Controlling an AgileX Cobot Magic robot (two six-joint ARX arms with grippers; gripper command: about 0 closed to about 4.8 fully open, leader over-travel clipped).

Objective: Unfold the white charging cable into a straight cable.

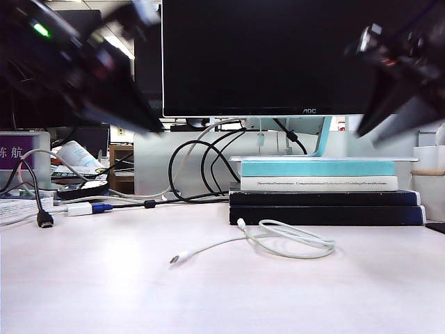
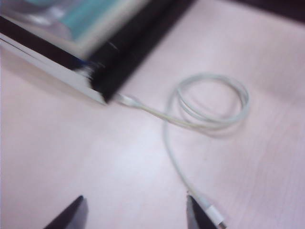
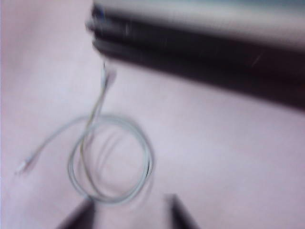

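Observation:
The white charging cable (image 1: 295, 240) lies on the pale table in front of the books, coiled in a loose loop. One plug (image 1: 174, 259) trails out toward the front left; the other (image 1: 240, 223) lies by the books. Both arms hang blurred above the table. My left gripper (image 1: 142, 122) is high at the left. In the left wrist view my left gripper (image 2: 136, 209) is open over bare table, with the cable's plug (image 2: 214, 215) beside one fingertip (image 2: 194, 207). My right gripper (image 1: 386, 129) is high at the right. In the right wrist view my right gripper (image 3: 128, 209) is open just beside the cable's loop (image 3: 114, 162).
A stack of books (image 1: 323, 191) stands right behind the cable, under a black monitor (image 1: 278, 56). Thick black cables (image 1: 195, 167) loop behind the table's left half. A white adapter with a blue plug (image 1: 87, 208) and a black plug (image 1: 44, 220) lie at the far left.

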